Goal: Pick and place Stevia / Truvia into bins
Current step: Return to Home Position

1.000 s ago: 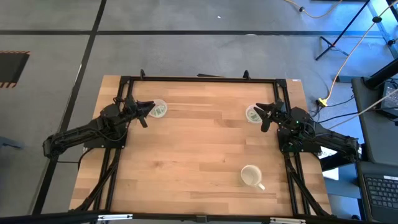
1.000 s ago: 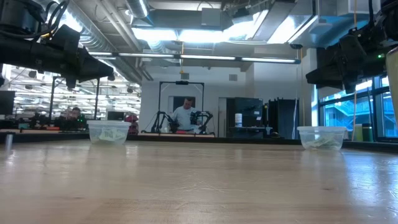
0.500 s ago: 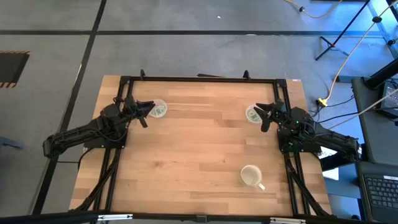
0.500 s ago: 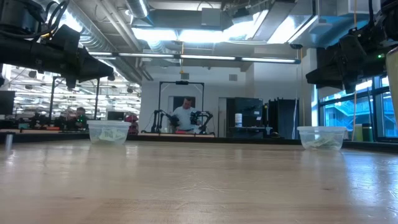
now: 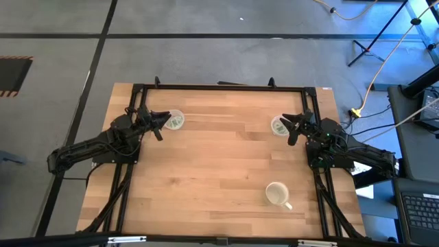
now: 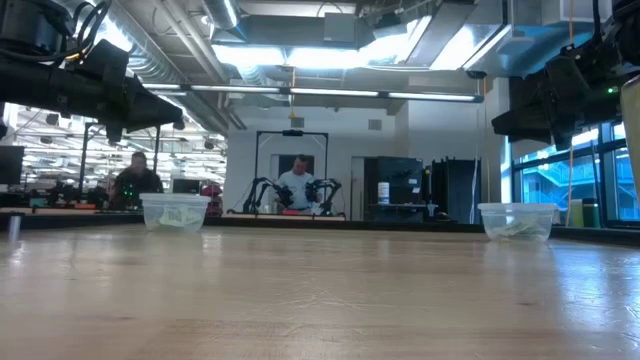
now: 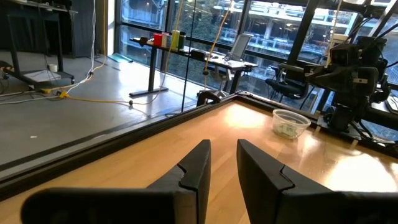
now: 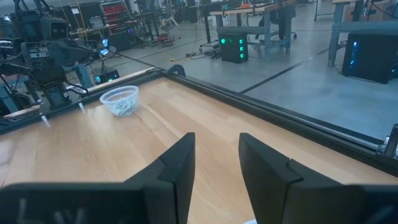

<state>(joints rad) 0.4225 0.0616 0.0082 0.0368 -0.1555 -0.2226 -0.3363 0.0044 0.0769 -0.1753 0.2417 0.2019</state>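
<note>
Left hand and right hand, each slightly parted and empty, hover beyond the mug. Stevia packets (green-printed) lie inside the left bin and right bin, beside those hands.

Can't count the green-printed white paper packets in the small clear plastic cups, too tiny. Low view crops the dark arms.

Packets apparently inside both cups
</note>
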